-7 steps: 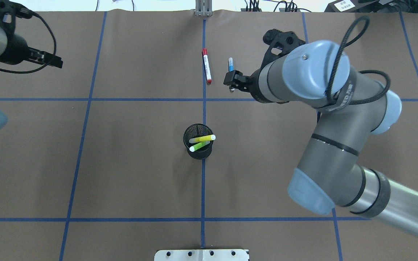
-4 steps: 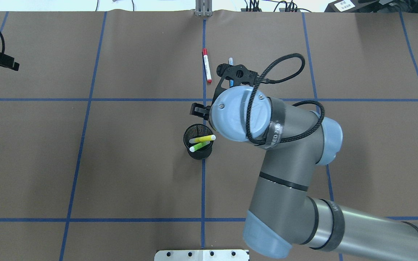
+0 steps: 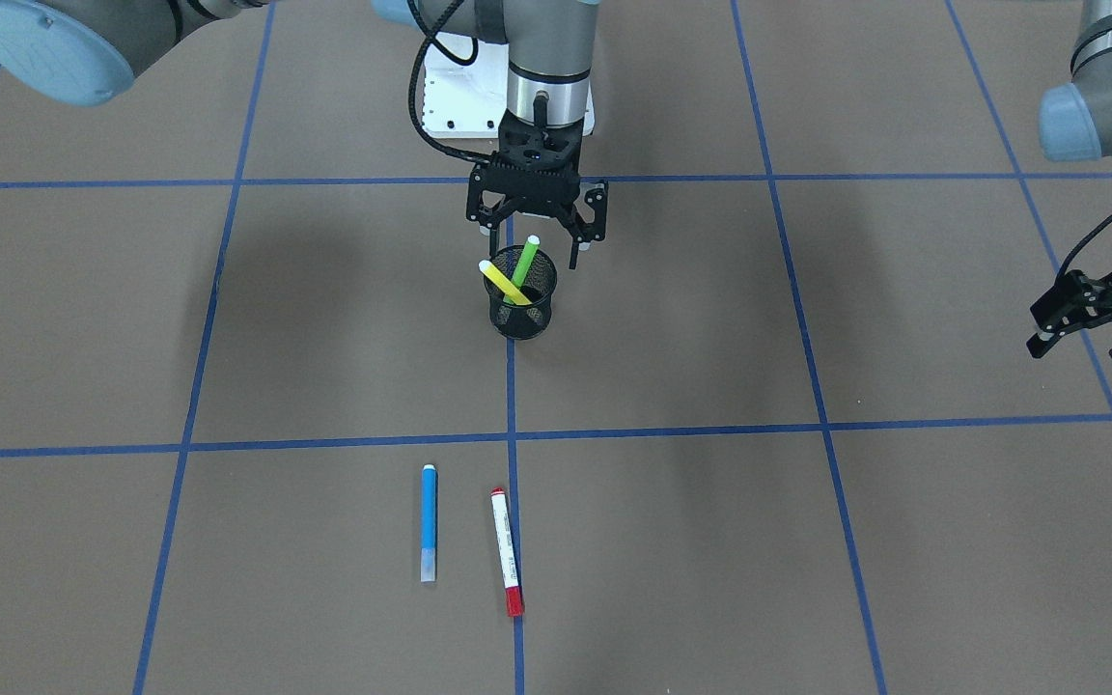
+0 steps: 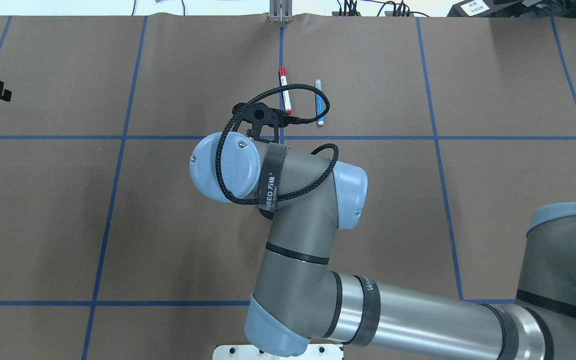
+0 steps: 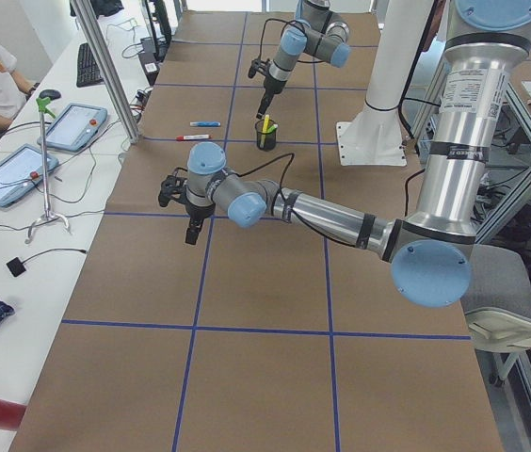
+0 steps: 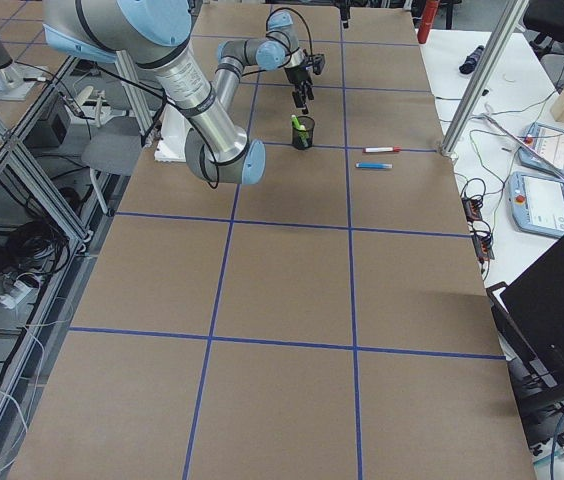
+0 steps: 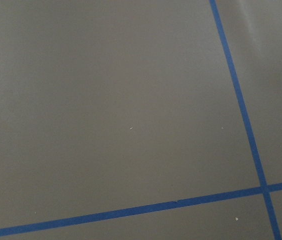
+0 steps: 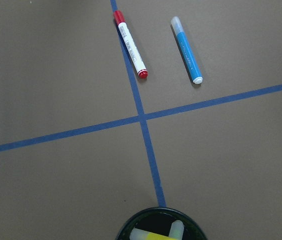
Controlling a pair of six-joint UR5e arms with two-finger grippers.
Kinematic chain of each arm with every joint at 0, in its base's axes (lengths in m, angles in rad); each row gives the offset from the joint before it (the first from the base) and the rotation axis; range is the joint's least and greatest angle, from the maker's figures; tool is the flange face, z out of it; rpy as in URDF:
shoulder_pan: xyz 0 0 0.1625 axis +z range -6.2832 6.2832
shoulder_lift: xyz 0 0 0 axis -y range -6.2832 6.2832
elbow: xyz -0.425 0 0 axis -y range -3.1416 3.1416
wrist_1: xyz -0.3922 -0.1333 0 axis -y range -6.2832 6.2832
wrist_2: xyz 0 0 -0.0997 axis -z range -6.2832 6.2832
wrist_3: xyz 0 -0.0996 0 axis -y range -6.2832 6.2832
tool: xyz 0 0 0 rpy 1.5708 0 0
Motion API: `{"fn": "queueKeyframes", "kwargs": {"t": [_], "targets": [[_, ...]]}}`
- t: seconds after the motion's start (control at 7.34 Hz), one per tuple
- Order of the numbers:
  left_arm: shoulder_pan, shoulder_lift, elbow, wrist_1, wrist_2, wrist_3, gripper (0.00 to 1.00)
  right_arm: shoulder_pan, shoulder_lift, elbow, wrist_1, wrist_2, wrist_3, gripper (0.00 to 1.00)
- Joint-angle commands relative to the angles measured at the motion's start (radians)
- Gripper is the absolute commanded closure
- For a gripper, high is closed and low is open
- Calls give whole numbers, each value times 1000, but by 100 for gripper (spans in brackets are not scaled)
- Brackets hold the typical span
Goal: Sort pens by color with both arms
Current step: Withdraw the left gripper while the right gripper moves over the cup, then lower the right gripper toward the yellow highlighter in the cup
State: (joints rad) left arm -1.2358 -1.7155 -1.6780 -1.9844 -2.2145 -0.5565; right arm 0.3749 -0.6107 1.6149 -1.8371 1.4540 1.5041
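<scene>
A blue pen [image 3: 429, 521] [image 4: 320, 102] and a white pen with red ends [image 3: 506, 550] [image 4: 285, 92] lie side by side on the brown table, free of both grippers. A yellow pen [image 3: 498, 282] and a light green pen [image 3: 523, 265] stand crossed in the black mesh cup [image 3: 521, 309]. My right gripper [image 3: 539, 239] hangs open just above and behind the cup, with nothing in it. In the overhead view the right arm [image 4: 293, 200] hides the cup. My left gripper [image 3: 1077, 349] is open and empty, far off to the side over bare table.
Blue tape lines [image 3: 510, 439] divide the table into squares. The white pedestal base [image 3: 459, 97] sits behind the cup. In the exterior left view, tablets [image 5: 72, 127] lie on a side bench where a person sits.
My right arm has swung from the blue pen back toward the robot, and its gripper is now over the cup. The blue pen stays on the table. My left gripper has drawn further outward.
</scene>
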Motion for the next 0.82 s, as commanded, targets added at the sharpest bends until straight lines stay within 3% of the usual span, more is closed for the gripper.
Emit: {"fn": "queueKeyframes", "kwargs": {"t": [0.0,0.41,0.68], "targets": [[-4,0,0,-1,-1,-3,0,-31,8,-41,-13,-1,-33,21],[-4,-1,-3,-5,-1,-3,0,-45,19,-38,-99,2,-48,38],[-5,0,-5,-10,-1,-5,0,-56,19,-39,-119,2,-48,41]]}}
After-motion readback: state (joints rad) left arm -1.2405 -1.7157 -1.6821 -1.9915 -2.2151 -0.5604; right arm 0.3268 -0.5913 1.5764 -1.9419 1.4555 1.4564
